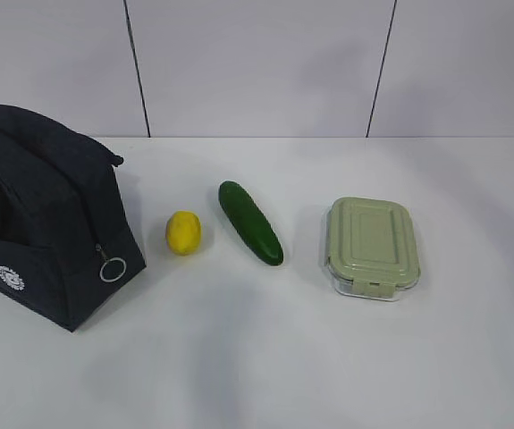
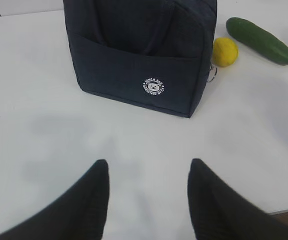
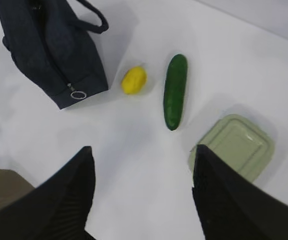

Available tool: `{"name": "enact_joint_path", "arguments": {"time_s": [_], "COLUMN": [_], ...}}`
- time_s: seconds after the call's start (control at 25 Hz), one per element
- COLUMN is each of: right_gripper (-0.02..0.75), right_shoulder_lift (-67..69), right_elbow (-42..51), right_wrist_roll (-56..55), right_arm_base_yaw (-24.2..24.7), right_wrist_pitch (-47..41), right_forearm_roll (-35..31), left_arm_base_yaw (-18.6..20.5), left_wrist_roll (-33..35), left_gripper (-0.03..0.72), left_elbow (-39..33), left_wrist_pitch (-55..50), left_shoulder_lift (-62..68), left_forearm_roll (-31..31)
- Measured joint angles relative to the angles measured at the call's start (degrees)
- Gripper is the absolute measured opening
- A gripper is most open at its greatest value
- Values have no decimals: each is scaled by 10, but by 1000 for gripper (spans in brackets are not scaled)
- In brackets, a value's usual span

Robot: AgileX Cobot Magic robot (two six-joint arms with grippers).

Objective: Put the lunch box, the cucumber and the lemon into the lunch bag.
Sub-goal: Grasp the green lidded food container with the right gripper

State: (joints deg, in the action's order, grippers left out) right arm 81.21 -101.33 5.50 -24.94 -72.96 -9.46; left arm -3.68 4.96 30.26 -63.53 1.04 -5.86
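Navy fabric lunch bag (image 1: 46,214): at nine o'clock on the table (image 1: 257,357), nothing packed yet. Lemon (image 1: 183,232), cucumber (image 1: 250,222), lunch box (image 1: 371,246): laid out in a row toward three o'clock, all three waiting. My left pincer (image 2: 149,192) and right pincer (image 3: 142,182): both spread, holding nothing.

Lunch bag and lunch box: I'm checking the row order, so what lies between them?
The lemon nearest the lunch bag, then the cucumber before the lunch box, all apart on the white table; the exterior view shows it.
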Motion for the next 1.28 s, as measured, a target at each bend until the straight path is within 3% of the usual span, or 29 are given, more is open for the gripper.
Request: {"name": "enact_joint_path", "arguments": {"time_s": [0.2,0.44,0.52,0.68,0.8,1.0,1.28], "right_gripper": [472,472,472,473,473,472,473], "right_shoulder_lift": [71,119,140,181,199,203,203], "right_elbow": [0,0,4,43,107,237,343], "right_wrist_roll": [63,156,199,246,274,370,462], "right_arm_base_yaw": [79,241,287,351,365,365,368], "right_wrist_pitch": [1,6,9,19,27,31,41], "right_forearm_roll": [-114,-230,-298,-373,-379,-462,-512], "left_arm_base_yaw": [0,0,0,0,0,0,0], "left_wrist_roll": [0,0,0,0,0,0,0], "left_gripper": [370,370,370,370,370,370,370], "left_elbow": [0,0,0,0,0,0,0], "left_wrist_pitch": [0,0,0,0,0,0,0], "left_shoulder_lift": [0,0,0,0,0,0,0], "left_forearm_roll": [0,0,0,0,0,0,0]}}
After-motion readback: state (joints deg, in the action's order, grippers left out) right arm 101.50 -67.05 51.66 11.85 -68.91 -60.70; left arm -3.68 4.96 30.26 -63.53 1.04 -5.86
